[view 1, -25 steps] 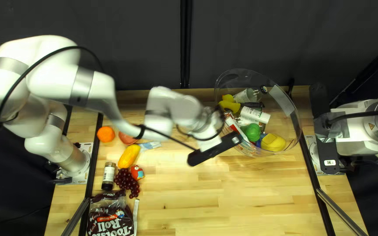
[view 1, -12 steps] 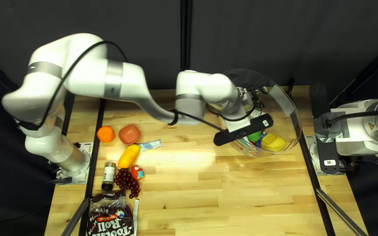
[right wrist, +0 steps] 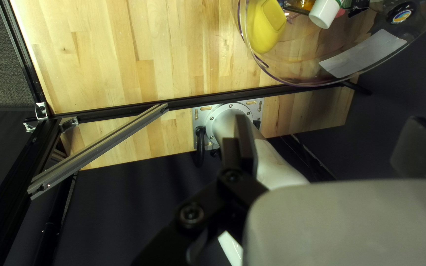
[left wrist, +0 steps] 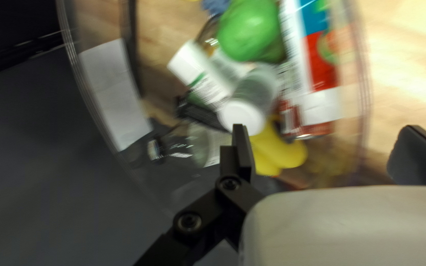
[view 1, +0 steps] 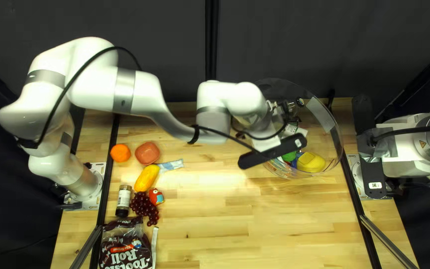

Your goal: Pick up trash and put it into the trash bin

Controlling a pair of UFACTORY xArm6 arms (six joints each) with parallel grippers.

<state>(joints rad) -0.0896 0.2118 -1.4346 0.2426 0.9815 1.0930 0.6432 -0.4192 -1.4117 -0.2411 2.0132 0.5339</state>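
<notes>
Now left hand (view 1: 272, 151) spread wide above clear bin (view 1: 338, 134); white-capped bottle (left wrist: 255, 93) just ahead of one finger (left wrist: 243, 150).

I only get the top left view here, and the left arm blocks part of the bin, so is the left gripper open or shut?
Observer: The left gripper is open, its fingers wide apart.
Operator: Okay, what's underneath it that I'm missing?
Observer: A gray bottle, its white cap facing the wrist camera.
Operator: And the right gripper?
Observer: The right gripper is open too, with nothing held.
</notes>
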